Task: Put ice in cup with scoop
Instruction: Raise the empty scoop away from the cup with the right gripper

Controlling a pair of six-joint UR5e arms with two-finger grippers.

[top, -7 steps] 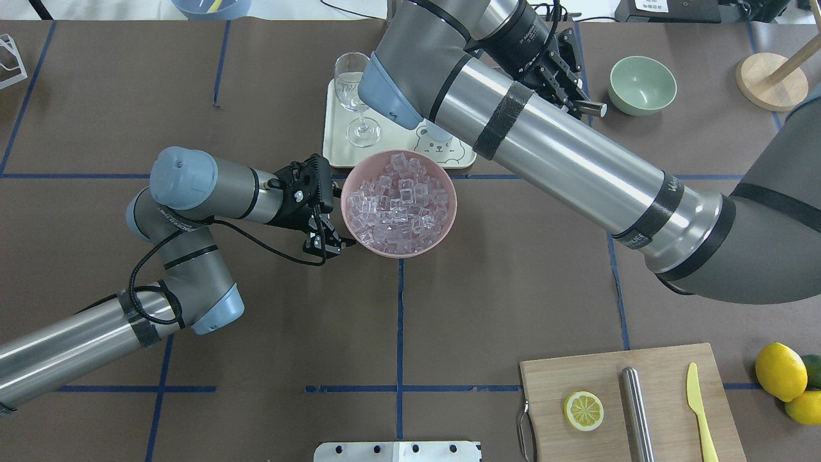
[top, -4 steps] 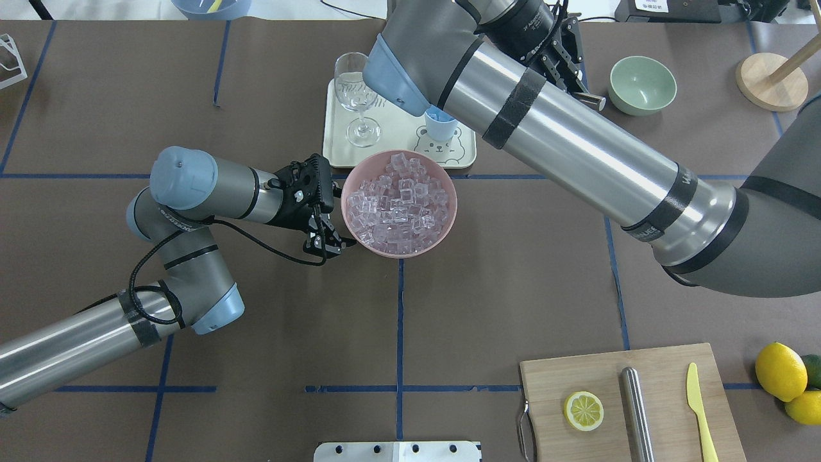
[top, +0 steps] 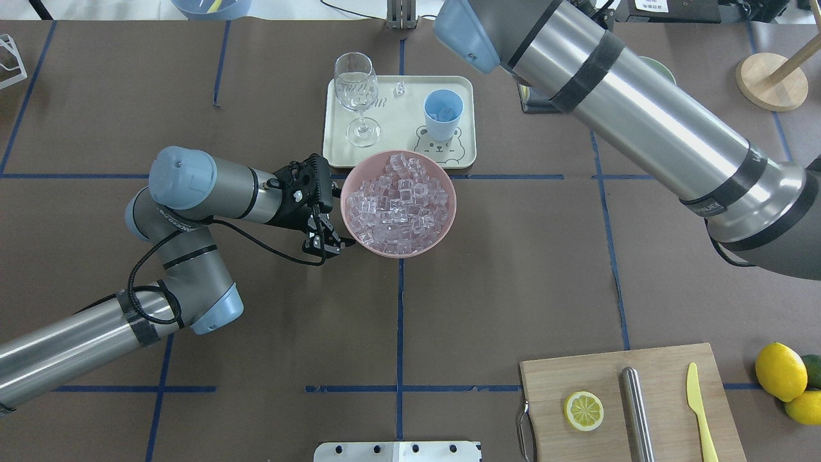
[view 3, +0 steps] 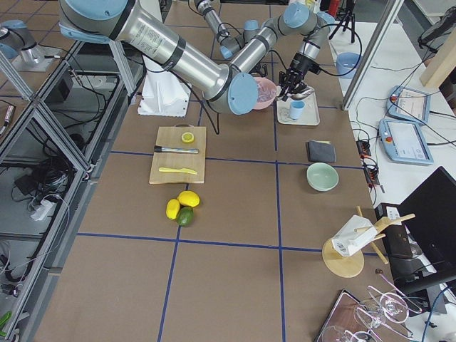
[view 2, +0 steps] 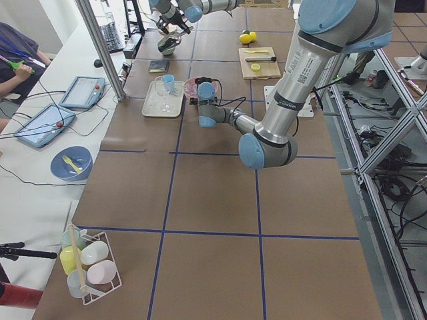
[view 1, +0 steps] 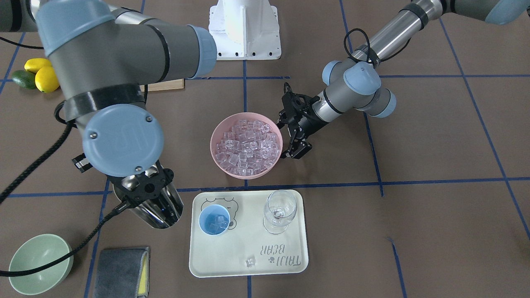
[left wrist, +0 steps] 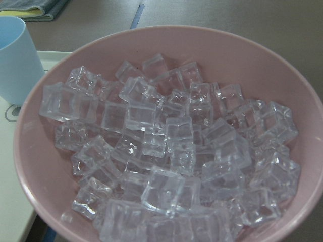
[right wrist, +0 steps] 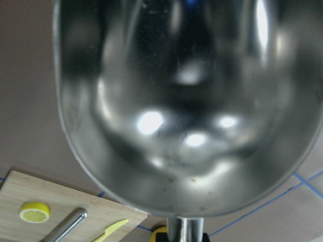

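Note:
The ice (top: 399, 205) fills a pink bowl (top: 446, 231) at mid-table, and it fills the left wrist view (left wrist: 166, 156). The light-blue cup (top: 442, 114) stands on a cream tray (top: 410, 151) behind the bowl and holds a few cubes (view 1: 215, 222). My right gripper (view 1: 143, 188) is shut on the steel scoop (view 1: 159, 213), held just beside the tray, to the robot's right of the cup. The scoop's trough is empty in the right wrist view (right wrist: 186, 116). My left gripper (top: 330, 242) is open beside the pink bowl's near-left rim.
A wine glass (top: 355, 83) and one stray cube (top: 399, 88) are on the tray. A pale-green bowl (view 1: 39, 269) and a grey cloth (view 1: 120, 271) lie beyond the scoop. A cutting board (top: 660, 366) carries a lemon slice, steel cylinder and yellow knife. Lemons (top: 779, 371) lie beside it.
My right arm has swung away from over the tray, turning the scoop a little and clearing the top view of the cup. The left arm and bowl have not moved.

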